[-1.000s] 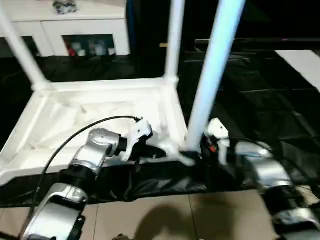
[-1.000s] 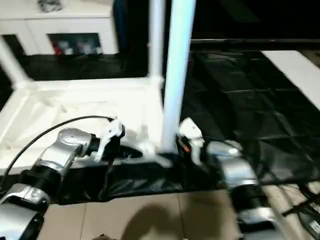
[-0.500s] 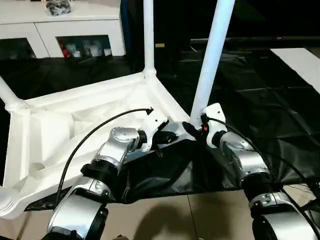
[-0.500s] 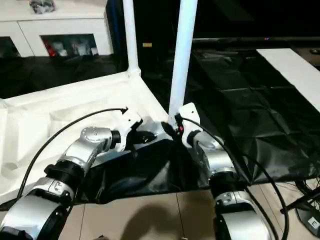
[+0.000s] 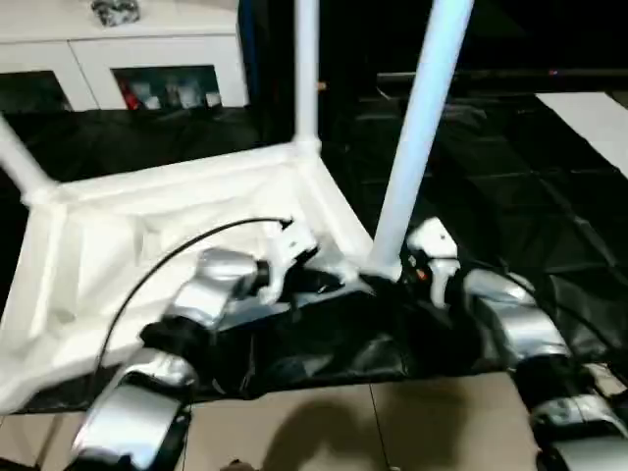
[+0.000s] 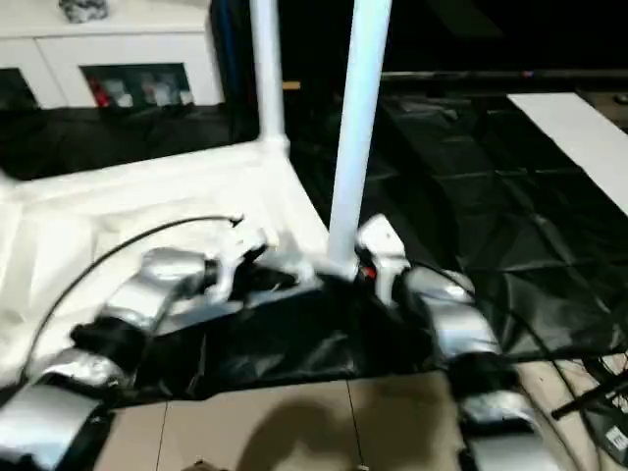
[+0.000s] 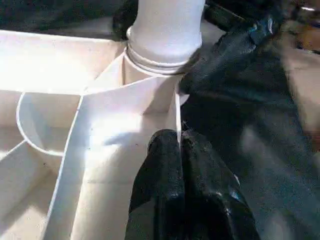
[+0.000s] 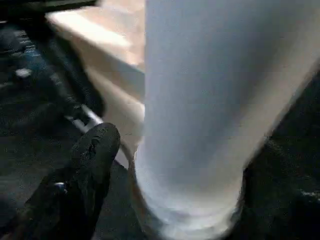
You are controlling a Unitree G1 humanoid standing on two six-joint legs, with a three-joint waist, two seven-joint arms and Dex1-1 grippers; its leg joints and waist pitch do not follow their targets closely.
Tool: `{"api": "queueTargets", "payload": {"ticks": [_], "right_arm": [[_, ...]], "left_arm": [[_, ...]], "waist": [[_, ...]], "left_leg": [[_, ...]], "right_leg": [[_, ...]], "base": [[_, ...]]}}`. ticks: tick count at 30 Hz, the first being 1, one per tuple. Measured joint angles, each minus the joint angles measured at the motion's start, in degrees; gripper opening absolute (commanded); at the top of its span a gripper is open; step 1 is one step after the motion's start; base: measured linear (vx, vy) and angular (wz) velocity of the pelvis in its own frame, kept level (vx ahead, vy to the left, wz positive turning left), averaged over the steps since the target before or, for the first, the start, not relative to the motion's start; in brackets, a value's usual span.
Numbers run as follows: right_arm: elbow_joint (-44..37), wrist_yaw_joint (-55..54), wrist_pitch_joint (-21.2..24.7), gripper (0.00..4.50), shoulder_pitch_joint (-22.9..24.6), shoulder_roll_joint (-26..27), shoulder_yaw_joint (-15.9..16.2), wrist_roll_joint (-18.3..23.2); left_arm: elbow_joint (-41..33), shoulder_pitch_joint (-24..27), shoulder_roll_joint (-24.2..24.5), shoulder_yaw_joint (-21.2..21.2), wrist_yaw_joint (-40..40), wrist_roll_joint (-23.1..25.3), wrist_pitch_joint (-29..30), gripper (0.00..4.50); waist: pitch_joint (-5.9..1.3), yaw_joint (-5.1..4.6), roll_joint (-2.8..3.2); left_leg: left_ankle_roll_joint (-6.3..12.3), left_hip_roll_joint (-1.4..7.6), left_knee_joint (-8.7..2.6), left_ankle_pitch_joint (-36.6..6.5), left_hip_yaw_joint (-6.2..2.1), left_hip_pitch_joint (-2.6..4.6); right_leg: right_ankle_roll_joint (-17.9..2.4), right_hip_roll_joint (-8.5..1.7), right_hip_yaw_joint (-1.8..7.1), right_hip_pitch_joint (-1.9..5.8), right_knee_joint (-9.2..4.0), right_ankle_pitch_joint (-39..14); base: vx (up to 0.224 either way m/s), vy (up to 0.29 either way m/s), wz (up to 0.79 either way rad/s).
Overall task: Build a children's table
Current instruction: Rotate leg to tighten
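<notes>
The white table top (image 5: 118, 235) lies upside down on a black sheet, ribbed underside up. Three white legs stand in its corner sockets: a near one (image 5: 417, 128), a far one (image 5: 306, 69) and one at the left (image 5: 20, 162). My left gripper (image 5: 329, 283) is shut on the thin rim wall just beside the near corner socket (image 7: 160, 60), its black fingers (image 7: 165, 165) pinching the rim. My right gripper (image 5: 397, 270) sits at the foot of the near leg (image 8: 200, 100), with one finger (image 8: 95, 150) beside it and the other hidden behind the leg.
A white cabinet with glass doors (image 5: 147, 59) stands at the back left. The black sheet (image 5: 510, 196) stretches to the right, with a white board (image 5: 594, 113) at its far right. Beige floor tiles (image 5: 324, 432) lie in front, and cables (image 6: 589, 392) run at the bottom right.
The view has shifted. The table top's near corner sits a little further right and lower than half a second ago, swung with only my left gripper still holding on.
</notes>
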Motion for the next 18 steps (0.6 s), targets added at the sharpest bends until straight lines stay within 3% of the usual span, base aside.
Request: {"api": "queueTargets", "payload": {"ticks": [2, 10, 11, 18], "right_arm": [[-1.6, 4.6, 0.4, 3.8, 0.8, -1.1, 1.1, 1.1], [-5.1, 12.2, 2.7, 3.8, 1.4, -4.1, 3.8, 1.6], [-5.7, 12.9, 2.8, 3.55, 1.6, -4.4, 4.1, 1.6], [-6.3, 14.0, 3.7, 3.1, 1.8, -4.6, 4.2, 1.6]], "left_arm": [[-1.3, 0.8, 1.1, -1.0, -3.5, -0.6, 0.0, 0.0], [-2.9, 1.7, 3.0, -1.6, -8.6, -1.0, 0.1, 0.0], [-3.0, 1.8, 3.1, -1.7, -9.2, -1.0, 0.1, 0.0], [-3.2, 1.8, 3.7, -2.2, -10.8, -1.2, 0.6, 0.0]], "waist": [[0.02, 0.63, 0.02], [0.07, 0.9, 0.08], [0.07, 0.99, 0.07], [0.07, 1.12, 0.07]], "left_leg": [[0.0, 0.03, 0.04, 0.0, 0.0, 0.02], [0.02, 0.04, 0.29, 0.0, -0.01, -0.06], [0.02, 0.05, 0.29, 0.0, -0.01, -0.06], [0.02, 0.05, 0.33, 0.0, -0.01, -0.06]], "right_leg": [[0.0, 0.0, -0.02, -0.02, 0.02, 0.0], [0.0, -0.03, 0.01, -0.03, 0.08, 0.0], [0.0, -0.03, 0.0, -0.03, 0.08, 0.0], [0.0, -0.03, 0.01, -0.02, 0.09, 0.0]], "base": [[0.0, 0.0, 0.0], [0.0, 0.0, 0.0], [0.0, 0.0, 0.0], [0.0, 0.0, 0.0]]}}
